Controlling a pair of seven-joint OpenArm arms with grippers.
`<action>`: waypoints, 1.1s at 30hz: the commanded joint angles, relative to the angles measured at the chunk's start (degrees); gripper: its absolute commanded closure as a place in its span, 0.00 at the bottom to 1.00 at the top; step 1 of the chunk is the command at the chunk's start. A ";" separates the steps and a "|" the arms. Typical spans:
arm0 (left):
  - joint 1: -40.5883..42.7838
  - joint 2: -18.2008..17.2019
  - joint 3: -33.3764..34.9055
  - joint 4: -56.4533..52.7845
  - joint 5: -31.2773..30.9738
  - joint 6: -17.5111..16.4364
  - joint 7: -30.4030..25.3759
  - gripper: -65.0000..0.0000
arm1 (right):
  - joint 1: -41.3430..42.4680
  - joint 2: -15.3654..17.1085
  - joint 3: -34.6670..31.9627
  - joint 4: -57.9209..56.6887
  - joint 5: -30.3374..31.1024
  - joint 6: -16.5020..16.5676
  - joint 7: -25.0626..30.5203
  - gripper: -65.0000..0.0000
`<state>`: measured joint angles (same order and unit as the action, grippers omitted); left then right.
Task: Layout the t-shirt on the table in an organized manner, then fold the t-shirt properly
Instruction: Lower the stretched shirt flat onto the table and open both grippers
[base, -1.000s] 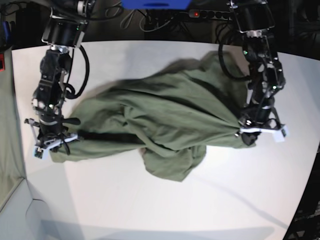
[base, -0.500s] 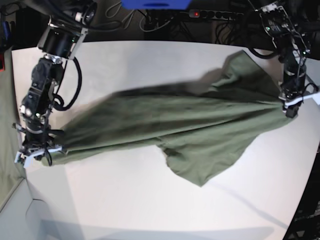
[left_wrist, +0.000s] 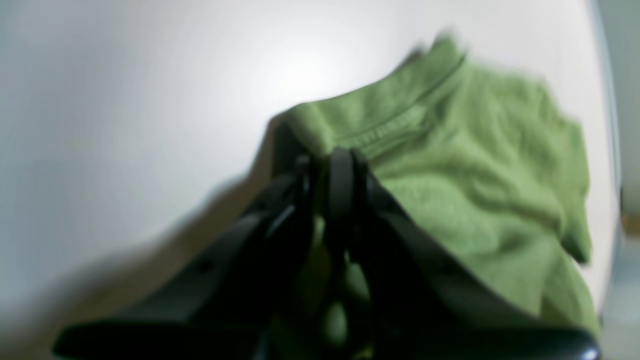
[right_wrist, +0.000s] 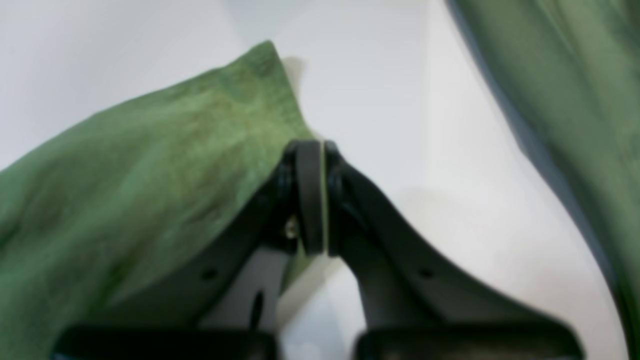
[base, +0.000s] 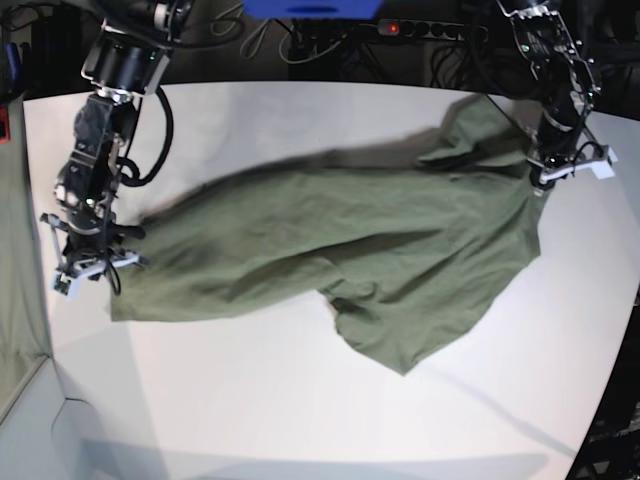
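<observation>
The olive-green t-shirt (base: 350, 240) is stretched wide across the white table (base: 300, 400), with a loose flap hanging toward the front near the middle. My left gripper (base: 545, 175) is at the far right, shut on a stitched edge of the t-shirt (left_wrist: 475, 165); its closed tips (left_wrist: 330, 160) pinch the cloth over the table (left_wrist: 125, 100). My right gripper (base: 90, 262) is at the left, shut on the shirt's other end. In the right wrist view its fingers (right_wrist: 310, 195) clamp a thin fold of t-shirt (right_wrist: 150, 165).
A pale cloth strip (base: 15, 300) hangs past the table's left edge. Behind the table are a power strip (base: 420, 28) with a red light, cables and a blue object (base: 310, 8). The table edge curves away at the right front (base: 610, 380).
Both grippers pulled apart, drawing the bunched shirt into a long span. Since half a second ago, both have shifted slightly inward and toward the back, and the cloth lies flatter.
</observation>
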<state>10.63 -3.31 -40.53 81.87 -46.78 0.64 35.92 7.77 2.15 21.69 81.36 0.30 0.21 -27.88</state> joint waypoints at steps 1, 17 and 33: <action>-1.27 -1.48 -0.57 0.99 -0.47 -0.51 2.01 0.99 | 0.71 0.44 -0.02 1.93 0.01 0.28 1.72 0.96; -2.41 0.28 -7.07 8.38 -0.47 -0.51 7.55 0.66 | -5.35 0.70 0.33 6.51 0.01 0.28 2.16 0.72; -18.24 2.21 8.58 11.37 10.17 0.01 6.94 0.66 | -10.28 0.44 0.24 11.25 0.01 0.28 1.81 0.72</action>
<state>-6.44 -0.45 -32.14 92.55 -36.07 0.93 43.70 -3.22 2.07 21.85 91.35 0.43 0.23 -27.38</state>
